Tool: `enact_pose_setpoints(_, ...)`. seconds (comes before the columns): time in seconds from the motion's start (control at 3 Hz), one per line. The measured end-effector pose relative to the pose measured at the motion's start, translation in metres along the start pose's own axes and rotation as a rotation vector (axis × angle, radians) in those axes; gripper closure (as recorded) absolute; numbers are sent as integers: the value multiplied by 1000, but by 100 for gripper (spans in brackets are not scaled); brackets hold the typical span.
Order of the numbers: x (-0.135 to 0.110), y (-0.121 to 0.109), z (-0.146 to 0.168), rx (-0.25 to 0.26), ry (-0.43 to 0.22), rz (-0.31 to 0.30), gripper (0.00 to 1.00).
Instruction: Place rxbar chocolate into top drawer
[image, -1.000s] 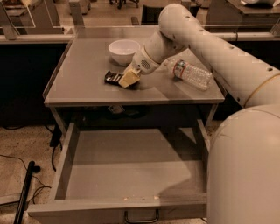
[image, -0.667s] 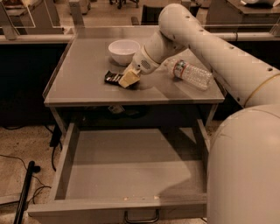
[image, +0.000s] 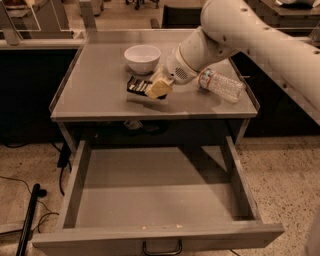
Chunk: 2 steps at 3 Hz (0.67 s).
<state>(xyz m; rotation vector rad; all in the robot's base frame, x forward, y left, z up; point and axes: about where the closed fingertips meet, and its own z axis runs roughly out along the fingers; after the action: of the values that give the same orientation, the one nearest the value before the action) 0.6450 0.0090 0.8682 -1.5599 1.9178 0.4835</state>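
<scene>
Gripper a little above the grey tabletop, right at one end of the rxbar chocolate, and it's clamped on the bar. The bar is held up off the table, just in front of the white bowl, with the clear water bottle on its side beyond the wrist. Below, the top drawer is pulled right out, dark handle on its front panel. This bar looks light, thin and a touch bendy, in a slick wrapper, so it could slide or twist out of a loose hold. Best bet, I'd say, is a pinch across the narrow width near the middle, firm without crushing. Then it has to lift clear of the table edge, come forward and go down into the drawer.
</scene>
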Motion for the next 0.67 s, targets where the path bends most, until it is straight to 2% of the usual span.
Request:
enact_pose_setpoints(0.33, 0, 31, -31, 25, -44, -48, 100)
enact_pose_setpoints(0.67, 11, 66, -53, 43, -80, -65, 100)
